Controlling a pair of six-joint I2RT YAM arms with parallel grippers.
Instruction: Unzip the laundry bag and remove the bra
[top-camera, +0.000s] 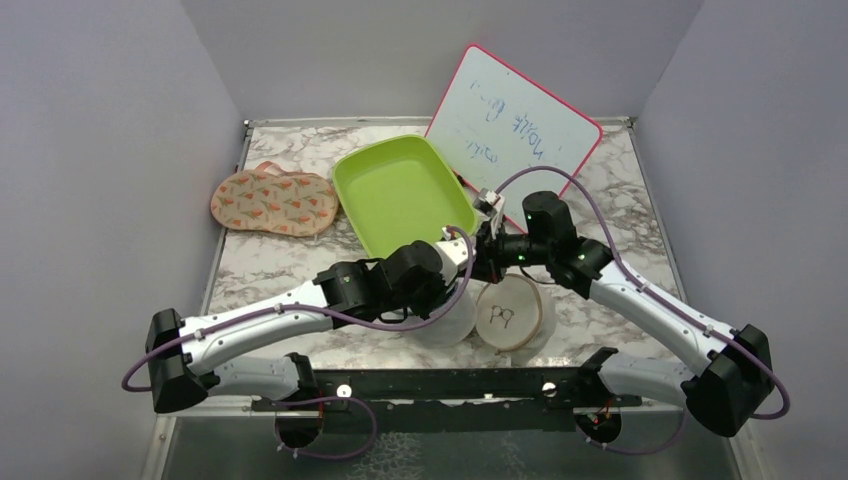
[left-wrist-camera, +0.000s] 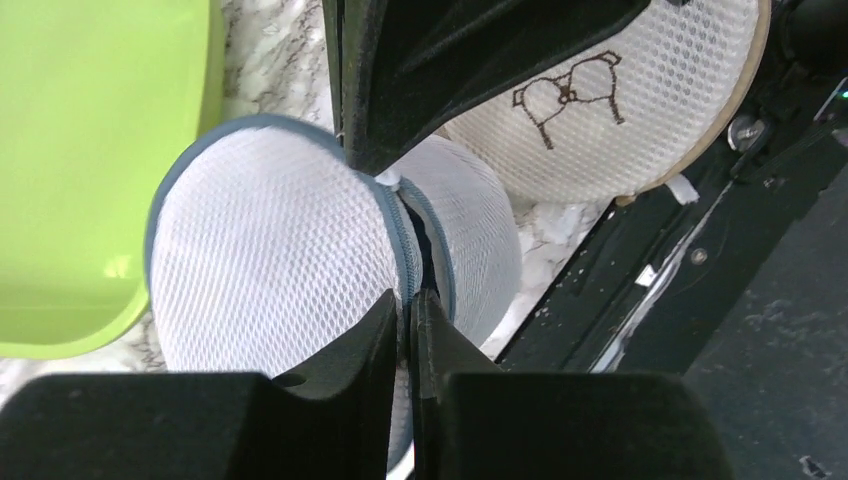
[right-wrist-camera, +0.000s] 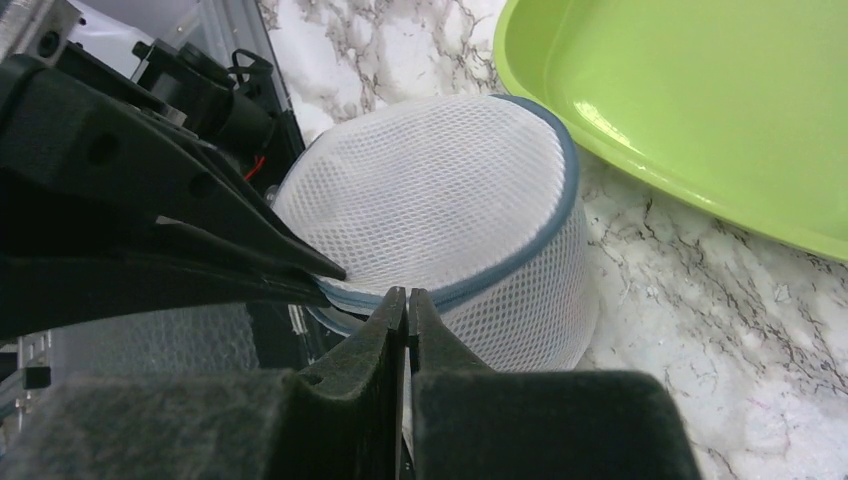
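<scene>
At the far left of the worktop (top-camera: 270, 265) lies a patterned cloth piece (top-camera: 272, 200), well apart from the action. Just right of it sits a green tray (top-camera: 395, 195) with nothing in it.

Near the front edge, just beside the tray's near corner, stands the laundry bag (left-wrist-camera: 260, 240). The left hand (left-wrist-camera: 410, 305) is clenched on it, its two fingers pressed together on the grey-blue zip rim (left-wrist-camera: 405, 235). A dark slit shows between the two zip edges there, so the zip looks started but mostly unopened. The bra is not visible (through the mesh I cannot tell what is inside).

Touching or just beside the bag on its right is a second mesh laundry bag, beige-rimmed and (top-camera: 510, 315) marked with a bra. The right hand (right-wrist-camera: 407, 300) is clenched too, pinching the same rim very close to the left hand's fingertips. Whether either hand has the zip pull itself or only the rim tape, I cannot tell. Behind, a whiteboard (top-camera: 515, 125) leans against the back wall.

The risks, as I judge them:
- The two grips sit almost on top of each other, so the fingers may knock together and one pinch may slip off the thin tape.
- If neither hand has the pull, tugging would only stretch the mesh or lift the light bag bodily, and the zip would not run.
- A dragged bag could shove the beige-rimmed bag, or slide off the near edge.
</scene>
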